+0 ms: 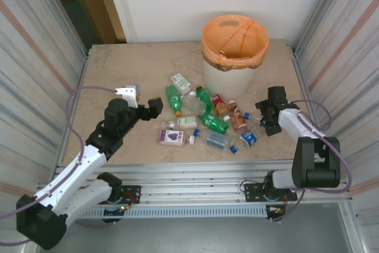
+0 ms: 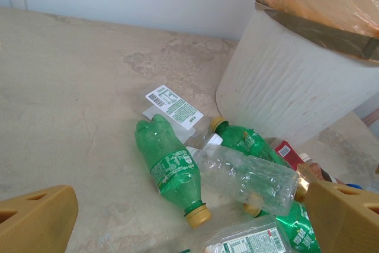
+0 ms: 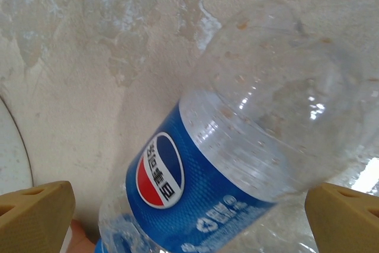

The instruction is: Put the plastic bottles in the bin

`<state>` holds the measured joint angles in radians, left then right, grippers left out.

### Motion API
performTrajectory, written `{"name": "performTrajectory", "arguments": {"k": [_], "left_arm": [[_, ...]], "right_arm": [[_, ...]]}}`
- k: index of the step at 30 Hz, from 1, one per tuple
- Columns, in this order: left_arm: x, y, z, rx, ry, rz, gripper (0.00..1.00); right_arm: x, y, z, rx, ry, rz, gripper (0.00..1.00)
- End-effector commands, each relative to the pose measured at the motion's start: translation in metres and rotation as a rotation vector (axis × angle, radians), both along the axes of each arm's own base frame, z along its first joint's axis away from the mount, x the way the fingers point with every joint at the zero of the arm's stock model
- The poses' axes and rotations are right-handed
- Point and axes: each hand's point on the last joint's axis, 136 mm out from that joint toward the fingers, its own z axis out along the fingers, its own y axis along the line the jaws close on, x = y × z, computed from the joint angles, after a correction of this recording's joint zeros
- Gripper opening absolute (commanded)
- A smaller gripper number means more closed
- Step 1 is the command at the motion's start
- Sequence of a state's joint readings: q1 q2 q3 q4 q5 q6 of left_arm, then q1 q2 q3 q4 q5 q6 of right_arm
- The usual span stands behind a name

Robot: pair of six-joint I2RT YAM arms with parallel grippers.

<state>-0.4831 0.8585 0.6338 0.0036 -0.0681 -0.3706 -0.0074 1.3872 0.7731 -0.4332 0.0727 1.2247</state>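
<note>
Jaws on both arms stood wide apart and gripped nothing as the clearing job sat near its start. On the marble-patterned table (image 1: 118, 69), the left gripper (image 1: 149, 108) hovered just left of the scattered plastic bottles (image 1: 207, 119). Its wrist camera looked across a green bottle (image 2: 172, 167) lying on its side and a crushed clear one (image 2: 249, 179) resting against it.

The right gripper (image 1: 269, 114) hung low at the right edge of the heap. Its tan fingers (image 3: 35, 214) stood on either side of a clear bottle with a blue label (image 3: 237, 146) that lay on the tabletop, with no visible contact on either pad.

The bin (image 1: 228, 81), lined with an orange bag folded over its rim, stood at the far side of the table, just behind the pile. What could be seen of its liner held no bottle. By that reckoning nothing had been binned, and the whole litter of green, clear and brown bottles was left to move. The blue-labelled one appeared the likeliest first pick, requiring the right fingers to close before any lift toward the bin.
</note>
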Motion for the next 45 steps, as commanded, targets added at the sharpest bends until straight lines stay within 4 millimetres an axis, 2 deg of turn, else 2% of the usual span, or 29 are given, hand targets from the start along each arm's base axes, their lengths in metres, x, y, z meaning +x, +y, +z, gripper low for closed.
{"name": "performTrajectory", "arguments": {"k": [1, 6, 15, 23, 29, 33, 35, 42, 44, 45], "left_arm": [[0.0, 0.0, 0.01, -0.008, -0.027, -0.011, 0.99], [0.0, 0.001, 0.009, -0.007, -0.027, -0.01, 0.99], [0.001, 0.001, 0.012, -0.004, -0.035, -0.01, 0.99], [0.003, 0.002, 0.016, -0.004, -0.042, -0.006, 0.99], [0.003, 0.003, 0.018, -0.007, -0.045, -0.005, 0.99], [0.003, 0.002, 0.016, -0.004, -0.04, -0.007, 0.99], [0.002, 0.003, 0.015, -0.006, -0.039, -0.005, 0.99], [0.0, 0.007, 0.019, -0.004, -0.054, 0.007, 0.99], [-0.001, 0.008, 0.02, -0.007, -0.056, 0.006, 0.99], [-0.002, 0.008, 0.019, -0.006, -0.055, 0.006, 0.99]], "right_arm": [[0.013, -0.001, -0.001, 0.027, -0.031, -0.048, 0.98], [0.024, -0.003, -0.007, 0.025, -0.026, -0.066, 1.0], [0.045, -0.01, -0.014, -0.002, -0.021, -0.087, 0.93], [0.059, -0.012, -0.026, -0.001, 0.004, -0.092, 0.84], [0.066, -0.013, -0.028, -0.01, 0.011, -0.078, 0.73], [0.074, -0.016, -0.017, -0.041, -0.006, -0.048, 0.65], [0.076, -0.019, -0.009, -0.066, -0.019, -0.031, 0.65], [0.076, -0.032, 0.028, -0.192, -0.089, 0.04, 0.58], [0.075, -0.032, 0.033, -0.209, -0.092, 0.066, 0.58], [0.074, -0.031, 0.033, -0.209, -0.087, 0.078, 0.54]]}}
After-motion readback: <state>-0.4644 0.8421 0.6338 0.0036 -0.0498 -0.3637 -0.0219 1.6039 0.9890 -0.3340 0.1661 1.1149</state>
